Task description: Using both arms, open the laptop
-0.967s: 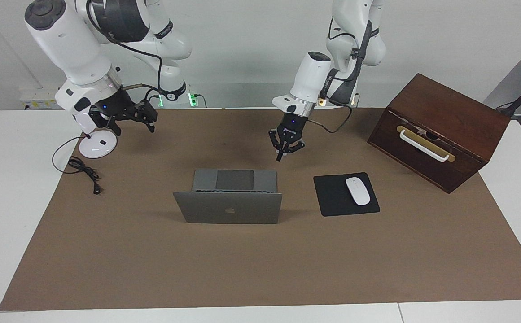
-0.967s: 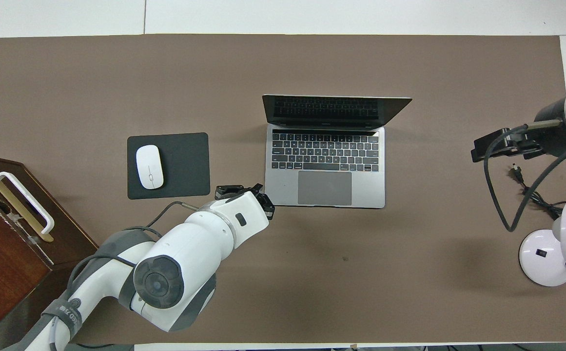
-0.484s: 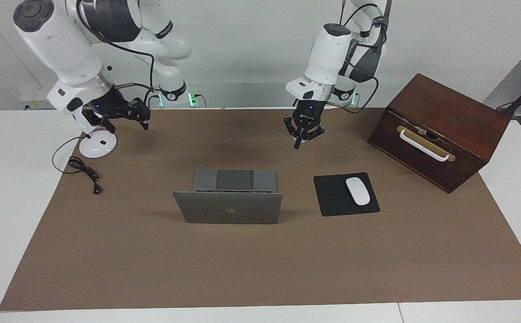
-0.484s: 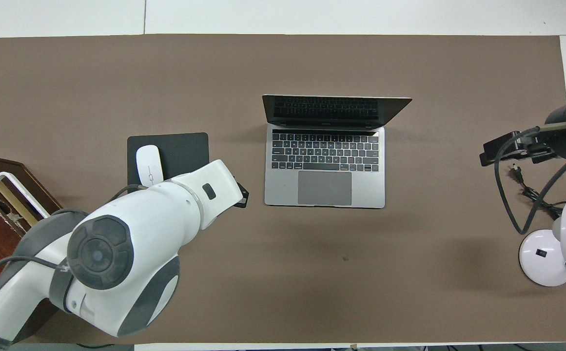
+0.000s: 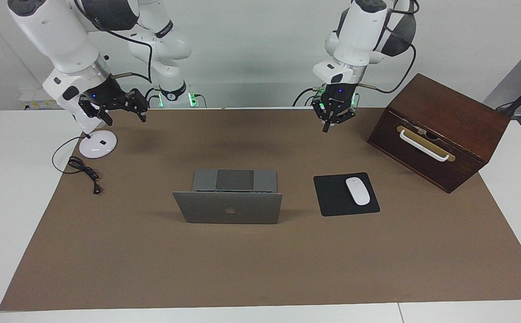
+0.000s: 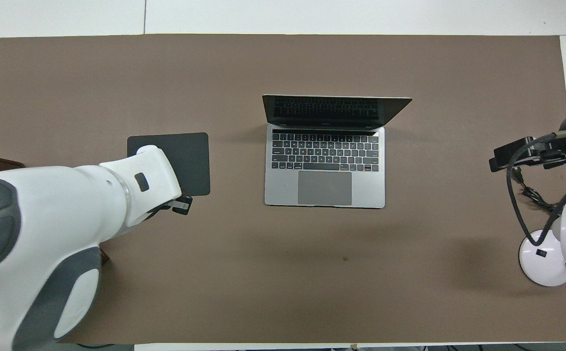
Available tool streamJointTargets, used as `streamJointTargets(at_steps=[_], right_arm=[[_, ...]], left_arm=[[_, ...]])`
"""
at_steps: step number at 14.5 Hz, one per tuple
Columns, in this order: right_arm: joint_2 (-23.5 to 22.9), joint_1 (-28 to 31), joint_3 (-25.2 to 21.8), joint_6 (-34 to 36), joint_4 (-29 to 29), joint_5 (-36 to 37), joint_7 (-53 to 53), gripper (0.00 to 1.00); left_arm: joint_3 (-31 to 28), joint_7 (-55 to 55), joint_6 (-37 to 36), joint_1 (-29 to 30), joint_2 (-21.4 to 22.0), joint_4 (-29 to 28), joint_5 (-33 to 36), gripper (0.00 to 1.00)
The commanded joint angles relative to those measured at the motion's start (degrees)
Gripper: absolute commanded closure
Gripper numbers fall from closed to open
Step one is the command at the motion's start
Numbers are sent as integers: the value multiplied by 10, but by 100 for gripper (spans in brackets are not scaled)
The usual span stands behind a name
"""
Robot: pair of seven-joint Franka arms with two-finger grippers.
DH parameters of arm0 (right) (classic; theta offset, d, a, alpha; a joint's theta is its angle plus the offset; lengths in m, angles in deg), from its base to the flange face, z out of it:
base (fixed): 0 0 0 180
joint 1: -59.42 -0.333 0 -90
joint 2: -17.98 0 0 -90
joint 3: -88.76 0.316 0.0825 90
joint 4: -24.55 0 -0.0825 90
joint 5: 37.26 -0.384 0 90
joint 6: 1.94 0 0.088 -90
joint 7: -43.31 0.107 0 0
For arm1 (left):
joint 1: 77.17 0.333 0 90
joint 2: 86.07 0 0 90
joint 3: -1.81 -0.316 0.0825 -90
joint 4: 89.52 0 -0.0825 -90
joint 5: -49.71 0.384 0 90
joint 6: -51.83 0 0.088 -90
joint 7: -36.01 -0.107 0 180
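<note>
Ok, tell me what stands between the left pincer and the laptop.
Nothing visible does. The left pincer hangs shut over bare mat at the robots' edge; only open mat lies between it and the laptop. The mouse pad sits beside the laptop, off that line.

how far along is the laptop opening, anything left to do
Done: the laptop stands open on the brown mat, lid upright, keyboard and trackpad exposed in the overhead view. In hand: nothing. The left hand is shut and empty, raised over the mat near the wooden box; the right hand hangs near the white lamp base. Left: apparently nothing on the laptop itself.
</note>
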Motion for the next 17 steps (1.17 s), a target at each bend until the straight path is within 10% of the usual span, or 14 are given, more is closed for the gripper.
streamJointTargets(at_steps=[1,2,17], right_arm=[[3,2,-3,-9,-6,10,-13,0],[3,4,-3,-10,-6,11,-13,0],[-17,13,-27,13,41,14,-17,0]], left_arm=[[5,-24,-60,30,13,20,10,15],[5,-25,-70,42,19,21,13,0],[3,-23,-164,230,44,46,21,0]])
